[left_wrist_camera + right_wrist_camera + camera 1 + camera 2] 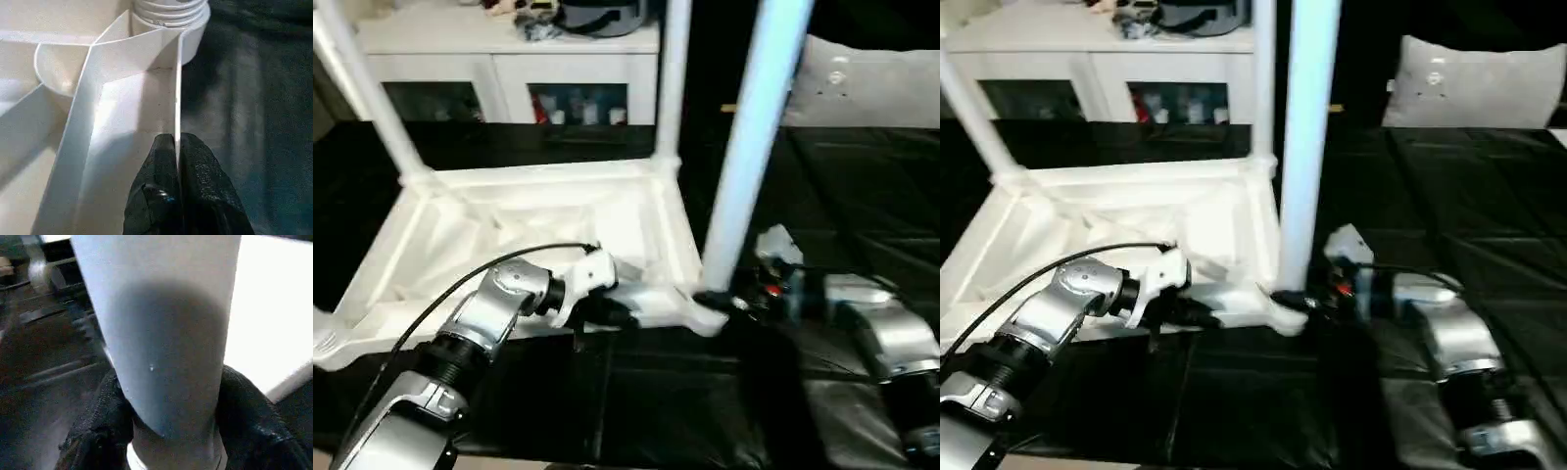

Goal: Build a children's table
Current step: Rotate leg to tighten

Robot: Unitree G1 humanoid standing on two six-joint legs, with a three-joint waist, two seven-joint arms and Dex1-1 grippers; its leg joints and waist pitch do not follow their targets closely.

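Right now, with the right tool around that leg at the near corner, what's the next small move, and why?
Probably twist the leg further into its corner socket. The right tool grips the leg's base just above the socket, and the left tool pinches the tabletop rim, bracing it.

A white cabinet with glass doors stands behind the black-covered work surface, clutter on top.

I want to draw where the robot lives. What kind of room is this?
Probably an indoor workroom or lab. A white cabinet with glass doors holds clutter, the work surface has a black cover, and the upturned tabletop is being assembled.
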